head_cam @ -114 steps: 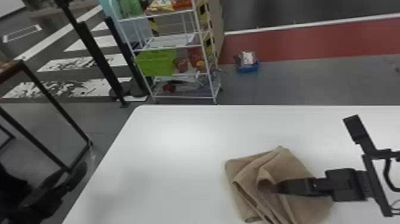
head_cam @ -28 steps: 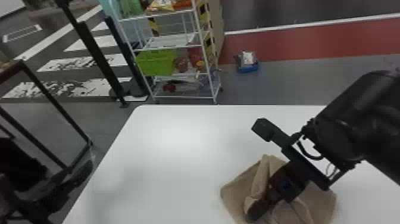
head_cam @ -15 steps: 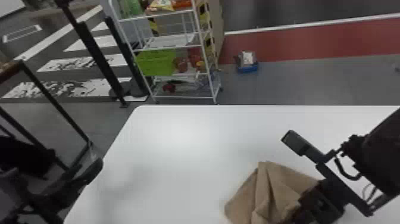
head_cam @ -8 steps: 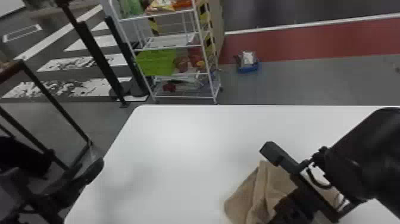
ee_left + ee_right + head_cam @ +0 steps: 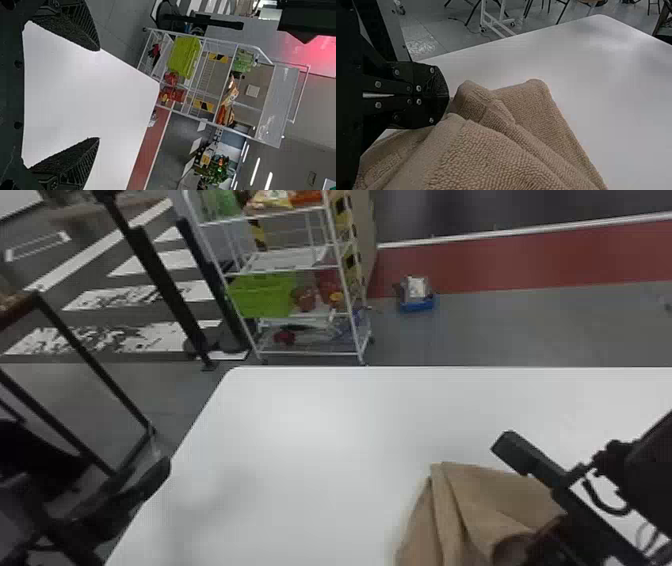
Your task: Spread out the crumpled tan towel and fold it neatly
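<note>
Spreading: judged to be in hand and incomplete; the tan towel (image 5: 506, 154) lies in ridges and overlapping layers, with no full flat rectangle laid out.
Towel position: on the table (image 5: 310, 430), on the robot's right, well apart from the far-left corner and the far edge.
Towel condition: a narrow ridge runs from its far tip toward the robot; the cloth bunches and rises beside the right gripper (image 5: 448, 95).
Right jaws: closed, with towel fabric pinched at the tips (how many layers they hold cannot be told).
Left gripper (image 5: 99, 94): jaws wide apart with nothing between them; the arm waits by the table's left edge.
Flattening, remaining: draw the creased layers apart and bring the towel's corners out; a pull from the right gripper alone may drag the whole cloth rather than open it.
Folding, remaining: no neat fold can be identified; the overlaps present appear to be crumpling. Align edges only after the cloth is flat.
Towel marking: no label or lettering can be made out on the visible fabric.
Rack (image 5: 280, 268) writing: the packets (image 5: 285, 199) on its upper shelf carry coloured print, none of it legible (the yellow-and-black bands beside the rack are pattern, not text).
</note>
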